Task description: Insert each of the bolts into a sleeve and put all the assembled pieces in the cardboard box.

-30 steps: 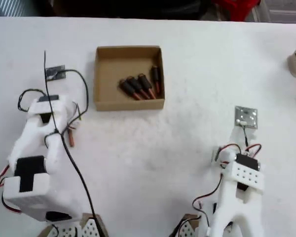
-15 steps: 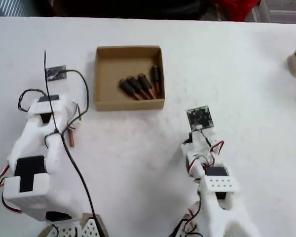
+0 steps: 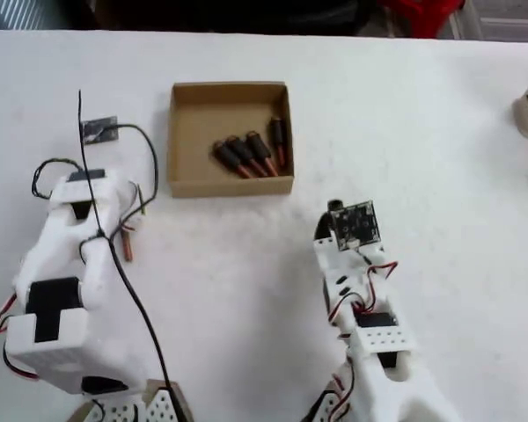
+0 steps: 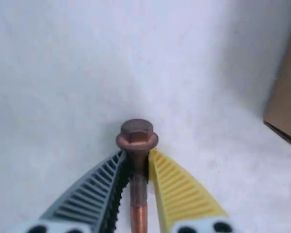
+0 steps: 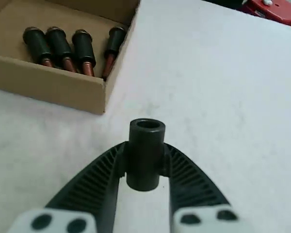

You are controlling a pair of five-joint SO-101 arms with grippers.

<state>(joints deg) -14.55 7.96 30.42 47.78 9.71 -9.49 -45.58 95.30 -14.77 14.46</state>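
Left wrist view: my left gripper is closed on a copper hex-flange bolt by its shank, near the box. My right gripper clamps a black hollow sleeve, open end showing, near that box, where four assembled pieces lie.

Left wrist cam: bolt shank runs off frame past the left end effector. Cardboard box cropped to one corner. From above, left arm covers most of that bolt, end effector too.
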